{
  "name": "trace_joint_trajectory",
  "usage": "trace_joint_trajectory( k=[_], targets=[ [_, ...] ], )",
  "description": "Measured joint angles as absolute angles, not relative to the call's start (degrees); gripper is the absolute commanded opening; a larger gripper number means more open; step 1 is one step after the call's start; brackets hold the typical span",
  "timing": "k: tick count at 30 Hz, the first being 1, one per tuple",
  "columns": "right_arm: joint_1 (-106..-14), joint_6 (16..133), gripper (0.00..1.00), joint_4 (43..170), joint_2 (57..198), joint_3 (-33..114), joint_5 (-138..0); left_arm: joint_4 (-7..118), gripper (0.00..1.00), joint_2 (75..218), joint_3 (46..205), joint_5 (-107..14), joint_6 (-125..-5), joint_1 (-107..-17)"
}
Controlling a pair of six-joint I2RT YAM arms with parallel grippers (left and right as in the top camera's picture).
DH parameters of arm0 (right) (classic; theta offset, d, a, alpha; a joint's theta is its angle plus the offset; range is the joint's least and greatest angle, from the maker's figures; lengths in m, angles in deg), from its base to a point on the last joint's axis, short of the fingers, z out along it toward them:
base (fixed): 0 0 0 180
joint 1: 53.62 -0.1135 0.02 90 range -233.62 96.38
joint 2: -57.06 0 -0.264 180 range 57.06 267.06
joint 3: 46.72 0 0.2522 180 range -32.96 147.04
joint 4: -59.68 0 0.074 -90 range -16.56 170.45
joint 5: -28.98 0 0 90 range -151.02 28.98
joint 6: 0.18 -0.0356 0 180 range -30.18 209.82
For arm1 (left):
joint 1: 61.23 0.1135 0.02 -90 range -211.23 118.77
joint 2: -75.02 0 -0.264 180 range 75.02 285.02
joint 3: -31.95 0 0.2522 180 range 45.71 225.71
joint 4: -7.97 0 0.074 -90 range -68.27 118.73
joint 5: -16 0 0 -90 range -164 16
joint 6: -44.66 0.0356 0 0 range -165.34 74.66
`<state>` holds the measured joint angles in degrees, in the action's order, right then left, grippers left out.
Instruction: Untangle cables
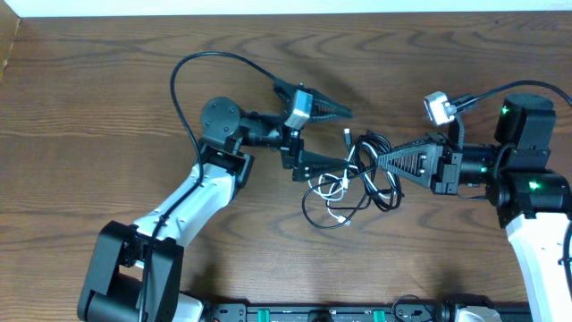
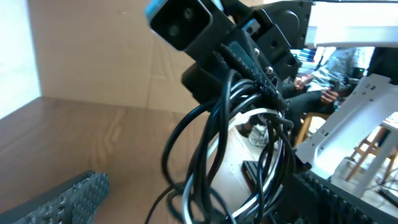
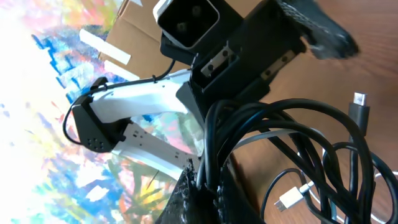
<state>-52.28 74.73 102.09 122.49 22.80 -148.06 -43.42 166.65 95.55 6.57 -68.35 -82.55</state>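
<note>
- One wooden counter [image 1: 107, 72], dark brown and strongly grained, carries everything. A pale board wall stands behind it in the left wrist view and a brightly painted backdrop in the right wrist view.
- Two arms, the left arm [image 1: 192, 201] and the right arm [image 1: 536, 233], reach inward from the near corners and meet at mid-counter.
- A thick black wire [image 1: 214, 58] arcs over the left arm to its wrist camera, clear of the work.
- The left tool [image 1: 347, 137] stands wide open and holds nothing. Its lower finger [image 1: 322, 164] lies just beside the bundle's left edge.
- The right tool [image 1: 382, 159] is closed to a point and pinches the cables [image 1: 362, 174] at the top of the bundle. Several black loops [image 2: 205, 124] hang from that pinch.
- The cables hang between the two tools, near the counter's centre. Their lower loops spread toward the near edge.
- A white cord [image 1: 323, 185] threads through the black loops.
- A black plug [image 3: 359, 99] with a metal tip juts out between the left tool's fingertips.
- A white plug [image 3: 289, 199] hangs in the air under the loops.
</note>
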Motion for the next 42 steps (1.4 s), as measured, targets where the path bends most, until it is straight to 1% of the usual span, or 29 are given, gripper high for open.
trace_joint_trajectory(
  k=[7,12,13,14,15,16,21,23,25,27,28,32,33,34,36,37,40,42],
  targets=[
    [-52.36,72.76,0.01,102.11,122.49,22.8,-148.08,-42.96,0.98,166.67,95.55,5.85,-66.38,-85.8],
    [-53.17,72.13,0.01,102.2,122.49,22.8,-148.11,-42.91,0.98,167.35,95.55,2.18,-65.4,-88.54],
    [-53.48,72.02,0.01,102.2,122.49,22.8,-148.08,-42.78,0.81,167.66,95.55,1.5,-65.15,-89.08],
    [-53.72,72.0,0.01,102.22,122.49,22.8,-148.11,-42.74,0.48,167.92,95.55,1.0,-65.11,-89.5],
    [-54.03,72.0,0.01,102.22,122.49,22.8,-148.11,-42.72,0.26,168.12,95.55,0.59,-64.83,-89.83],
    [-54.24,71.98,0.01,102.26,122.49,22.8,-148.19,-42.72,0.08,168.29,95.55,0.32,-64.78,-89.98],
    [-54.33,71.8,0.02,102.11,122.49,22.8,-147.8,-42.61,0.08,168.4,95.55,-0.53,-64.41,-89.94],
    [-54.33,71.76,0.05,102.15,122.46,22.8,-146.38,-41.32,0.08,168.4,95.55,-0.73,-64.35,-89.85],
    [-54.35,71.47,0.11,102.13,122.46,22.8,-143.54,-38.76,0.08,168.4,95.55,-1.05,-64.24,-89.43],
    [-54.51,71.28,0.15,102.07,122.46,22.8,-138.05,-34.65,0.08,168.47,95.55,-1.6,-64.21,-88.73],
    [-54.51,71.26,0.15,102.0,122.42,22.8,-134.14,-31.7,0.08,168.49,95.55,-2.43,-64.19,-88.25],
    [-54.59,71.28,0.07,102.37,122.44,22.8,-118.64,-21.19,0.08,168.58,95.55,-8.55,-65.07,-86.7],
    [-54.59,71.15,0.08,102.68,122.44,22.8,-114.62,-19.09,0.08,168.6,95.55,-10.43,-65.46,-86.46],
    [-54.59,71.19,0.09,103.18,122.44,22.8,-111.85,-17.76,0.08,168.64,95.53,-12.33,-66.03,-86.31],
    [-54.57,71.01,0.19,104.89,122.42,22.8,-106.27,-16.73,0.08,168.71,95.53,-15.89,-67.01,-86.02],
    [-54.57,71.01,0.22,105.76,122.44,22.8,-103.98,-16.77,0.08,168.71,95.53,-17.05,-67.43,-86.0],
    [-54.57,72.33,0.29,108.03,122.44,22.8,-100.09,-16.82,0.08,168.71,95.53,-19.13,-67.91,-86.04],
    [-54.57,74.66,0.39,109.67,122.44,22.8,-99.32,-16.75,0.07,168.71,95.53,-19.76,-68.04,-86.13]
  ],
)
